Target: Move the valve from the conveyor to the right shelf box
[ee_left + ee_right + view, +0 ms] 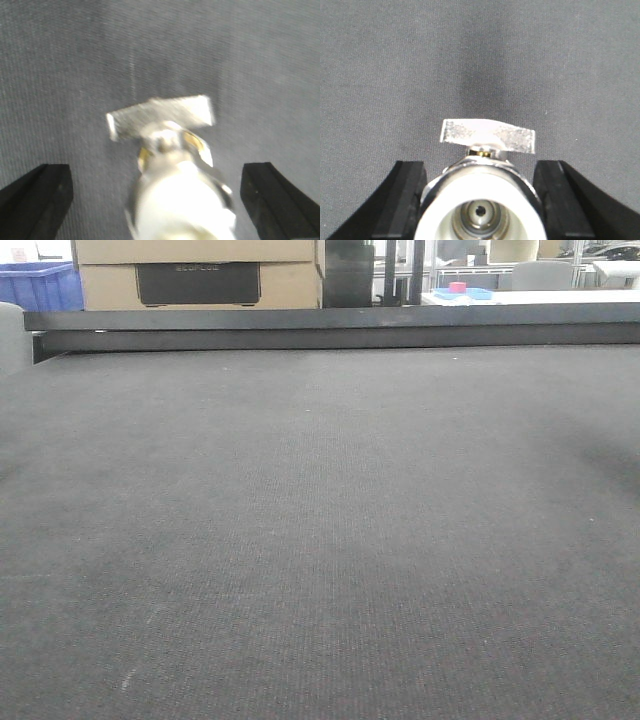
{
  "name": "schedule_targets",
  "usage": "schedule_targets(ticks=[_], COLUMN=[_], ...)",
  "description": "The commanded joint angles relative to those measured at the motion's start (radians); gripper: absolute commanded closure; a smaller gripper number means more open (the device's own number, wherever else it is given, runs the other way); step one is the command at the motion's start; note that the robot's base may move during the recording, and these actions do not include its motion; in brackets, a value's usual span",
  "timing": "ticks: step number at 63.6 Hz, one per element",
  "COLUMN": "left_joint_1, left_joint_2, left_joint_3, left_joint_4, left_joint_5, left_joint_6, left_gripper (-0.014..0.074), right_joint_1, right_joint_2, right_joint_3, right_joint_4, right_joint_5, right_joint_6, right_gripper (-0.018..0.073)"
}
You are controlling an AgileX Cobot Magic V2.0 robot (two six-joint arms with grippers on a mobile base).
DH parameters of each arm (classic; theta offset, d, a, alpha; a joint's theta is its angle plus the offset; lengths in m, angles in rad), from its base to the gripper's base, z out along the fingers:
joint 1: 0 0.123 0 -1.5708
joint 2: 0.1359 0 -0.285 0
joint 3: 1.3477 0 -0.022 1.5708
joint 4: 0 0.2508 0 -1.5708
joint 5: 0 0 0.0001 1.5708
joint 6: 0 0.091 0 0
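In the front view, the conveyor [320,540] is seen filling the frame, edged at the far side by a black rail [330,328]. In the left wrist view, a blurred valve [175,195] is shown over the belt, untouched between the widely spread jaws of the left gripper [156,172]. In the right wrist view, a valve [480,200] is pressed on both sides by the closed-in jaws of the right gripper [480,167]

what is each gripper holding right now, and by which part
Right gripper grips a valve by the sides of its round body. Left gripper is open; another valve sits between its fingers, untouched.
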Motion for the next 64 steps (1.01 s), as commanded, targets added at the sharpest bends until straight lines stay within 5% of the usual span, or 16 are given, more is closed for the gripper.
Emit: schedule_targets(ticks=[1,32,38,54,64], left_joint_1=[0.005,0.005,0.005,0.005,0.005], left_joint_2=[0.001,0.002,0.002,0.002,-0.013], left_joint_3=[-0.009,-0.009,-0.009,-0.009,-0.009], left_joint_4=[-0.009,-0.034,-0.034,-0.034,-0.049], left_joint_5=[-0.038,-0.034,-0.024,-0.017,0.013], left_joint_6=[0.001,0.001,-0.001,-0.001,-0.001], left_gripper=[0.0016,0.0057,0.0167,0.0689,0.0707], right_joint_1=[0.0,0.0,0.0,0.0,0.0], right_joint_2=[-0.017,-0.017,-0.017,-0.017,-0.017], right_joint_3=[-0.009,-0.009,-0.009,-0.009,-0.011], right_joint_4=[-0.01,-0.01,-0.01,-0.01,-0.01], right_joint_5=[-0.04,-0.042,-0.042,-0.053,-0.057], right_joint_6=[0.002,0.002,0.002,0.002,0.002], right_gripper=[0.0717,0.0717,0.0717,0.0717,0.0717])
